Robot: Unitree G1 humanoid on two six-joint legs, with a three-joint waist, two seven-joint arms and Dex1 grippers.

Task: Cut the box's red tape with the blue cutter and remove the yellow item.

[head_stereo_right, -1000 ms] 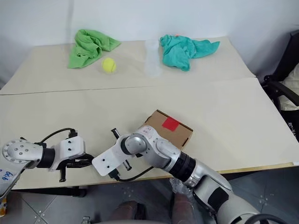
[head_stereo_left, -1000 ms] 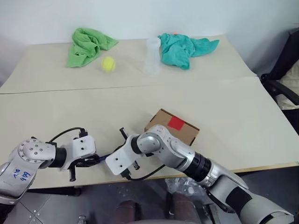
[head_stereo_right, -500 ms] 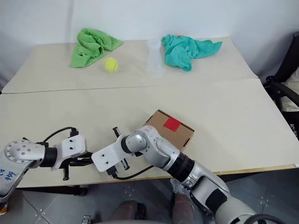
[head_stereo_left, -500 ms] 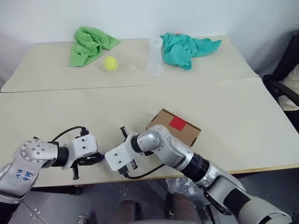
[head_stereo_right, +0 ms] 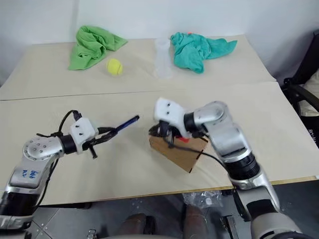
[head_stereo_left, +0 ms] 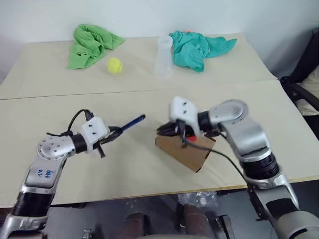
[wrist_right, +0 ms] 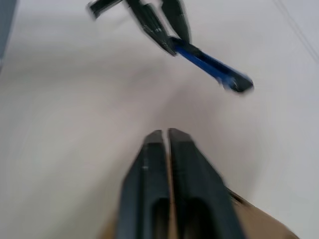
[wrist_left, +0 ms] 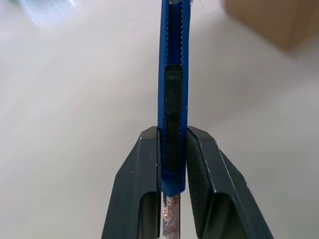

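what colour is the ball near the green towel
Yellow-green; the ball shows best in the left eye view.

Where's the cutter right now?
In the left gripper, held off the table: the blue cutter points toward the box, on the robot's left of it.

Bright even light, wrist views blurred

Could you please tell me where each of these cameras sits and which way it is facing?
Left eye view: on the head, looking forward and down over the table; both arms show.
Right eye view: beside it, same scene, slightly offset.
Left wrist view: on the left wrist, looking along the left gripper, shut on the blue cutter.
Right wrist view: on the right wrist, looking along the right gripper above the box.
Shared: both wrist views show the cutter and the box.
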